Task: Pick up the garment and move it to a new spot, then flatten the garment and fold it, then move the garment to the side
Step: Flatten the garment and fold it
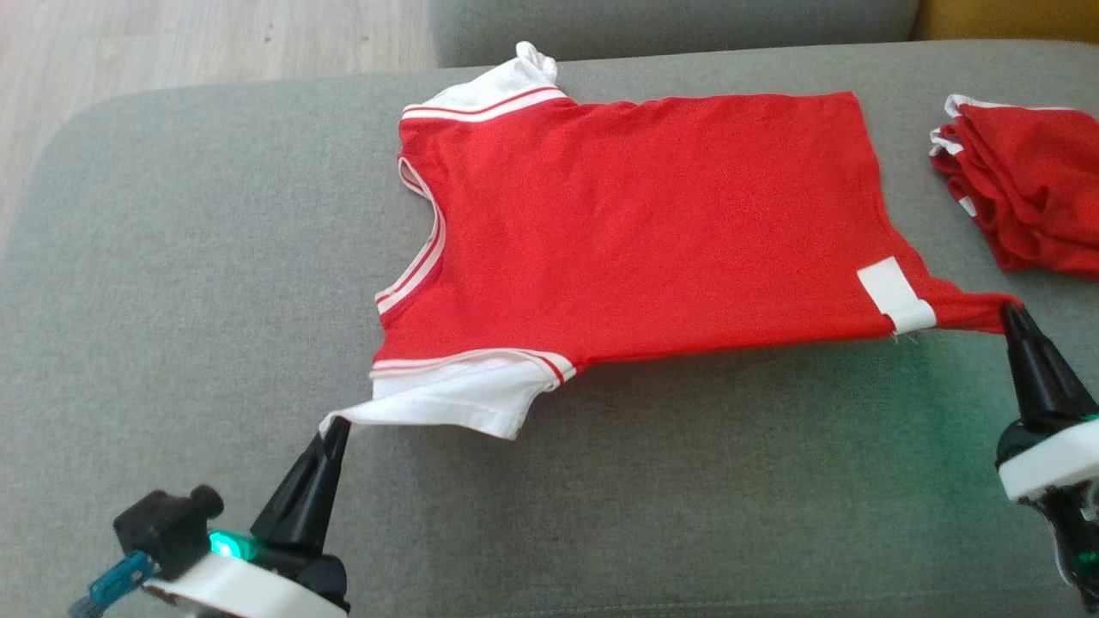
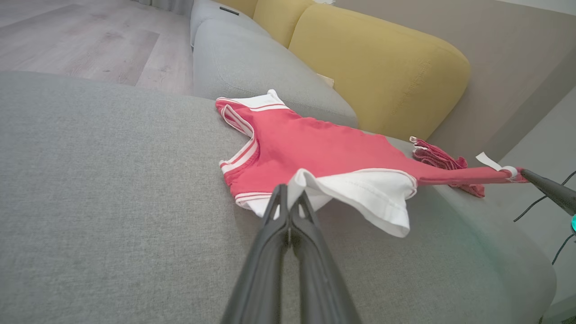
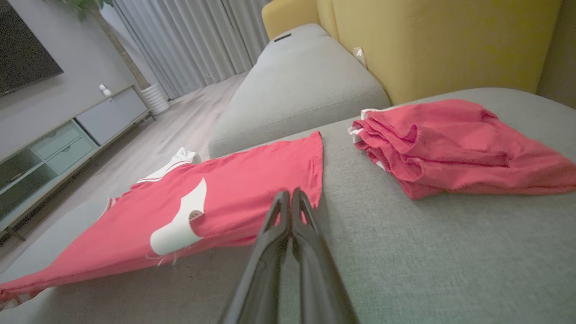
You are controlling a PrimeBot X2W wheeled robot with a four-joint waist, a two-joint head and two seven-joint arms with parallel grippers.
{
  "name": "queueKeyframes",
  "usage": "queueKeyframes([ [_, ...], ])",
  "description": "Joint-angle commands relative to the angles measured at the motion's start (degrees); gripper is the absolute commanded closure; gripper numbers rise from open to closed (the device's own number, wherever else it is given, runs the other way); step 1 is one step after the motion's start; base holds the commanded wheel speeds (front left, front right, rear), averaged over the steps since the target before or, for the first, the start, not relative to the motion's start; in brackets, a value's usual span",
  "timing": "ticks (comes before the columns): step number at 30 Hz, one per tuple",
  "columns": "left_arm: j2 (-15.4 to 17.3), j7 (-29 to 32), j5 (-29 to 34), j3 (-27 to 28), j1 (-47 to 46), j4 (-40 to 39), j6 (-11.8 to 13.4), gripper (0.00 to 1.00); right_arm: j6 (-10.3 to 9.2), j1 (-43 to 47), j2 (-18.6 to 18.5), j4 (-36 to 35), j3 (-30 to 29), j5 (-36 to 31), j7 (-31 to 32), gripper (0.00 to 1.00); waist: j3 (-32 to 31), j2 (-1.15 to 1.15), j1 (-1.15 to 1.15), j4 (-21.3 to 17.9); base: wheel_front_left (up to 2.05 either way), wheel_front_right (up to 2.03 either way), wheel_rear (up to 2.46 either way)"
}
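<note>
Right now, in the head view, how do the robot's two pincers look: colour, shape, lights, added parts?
The left pincer has two long black fingers tapering to a point, set on a white collar with a glowing green light; beside it sits a black block with a blue connector. The right pincer looks alike: black, tapered, on a white base.

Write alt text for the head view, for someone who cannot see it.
A red T-shirt lies spread on a grey sofa cushion, held taut along its near edge by two dark grippers: the left gripper pinches the white sleeve, the right gripper pinches the hem corner. A second red garment lies bunched at the right edge.
</note>
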Motion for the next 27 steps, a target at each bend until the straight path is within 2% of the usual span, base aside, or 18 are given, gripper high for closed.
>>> queueKeyframes([
  [1,0.8,-0.3,-0.5,2.9,-2.3,-2.3,0.3,1.0,0.37,0.0,-1.0,-2.7,-1.1,-0.7,0.5,1.0,0.4,-0.01,0.0,0.0,0.0,0.0,0.0],
  [6,0.2,-0.2,-0.8,3.0,-6.3,-2.1,0.1,1.0,0.37,0.4,2.4,-5.4,-4.7,-2.6,3.5,1.0,2.3,-0.01,0.0,0.5,0.0,0.0,0.0],
  [11,-1.2,0.0,0.1,2.1,-15.4,2.4,-0.3,1.0,0.37,-3.5,4.0,-3.7,-5.8,-4.5,5.8,1.0,5.3,-0.01,0.0,0.7,0.0,0.0,0.0],
  [16,-2.3,-0.1,3.5,0.9,-25.9,8.3,-0.6,1.0,0.37,-10.8,4.4,-0.4,-4.2,-5.5,6.9,1.0,9.6,-0.01,0.0,0.2,0.0,0.0,0.0],
  [27,-4.5,-0.2,8.2,-1.6,-40.2,21.2,-1.2,1.0,0.37,-23.8,3.7,9.5,1.6,-6.9,6.4,1.0,15.8,-0.01,0.0,-0.3,0.0,0.0,0.0],
])
